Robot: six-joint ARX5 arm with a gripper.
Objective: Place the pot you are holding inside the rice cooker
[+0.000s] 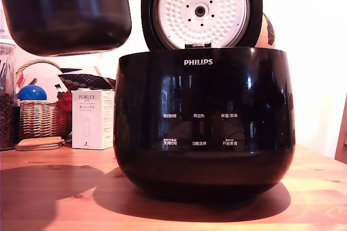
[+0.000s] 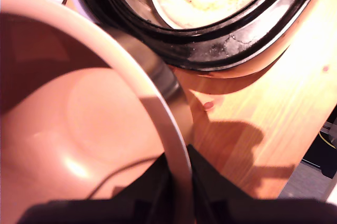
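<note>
My claw (image 2: 179, 184) is clamped on the pot's rim in the wrist view: one dark finger inside the wall, one outside, pale rim pinched between them. So I'm grasping the pot (image 1: 68, 11), which hangs in the air at the upper left of the exterior view, clear of the worktop (image 1: 54, 187) and casting a shadow on the wood at lower left. It's left of the rice cooker (image 1: 203, 122) and not over the opening; bottom of the pot sits roughly level w/ the cooker's top edge.

Below the pot, far left of exterior view: wicker basket (image 1: 38, 117) w/ a blue ball (image 1: 31, 92) in it, cork coasters (image 1: 39, 143) in front. Next right, a white box (image 1: 93, 120) marked PORLEX, just beside the cooker's left flank.

Centre to right: the cooker stands on the worktop, glossy black, PHILIPS logo facing the camera. Its lid (image 1: 201, 10) is swung up and open, white dimpled plate facing front. In the wrist view the cooker's open cavity shows beyond the pot rim, empty, w/ a black gasket ring round it.
</note>
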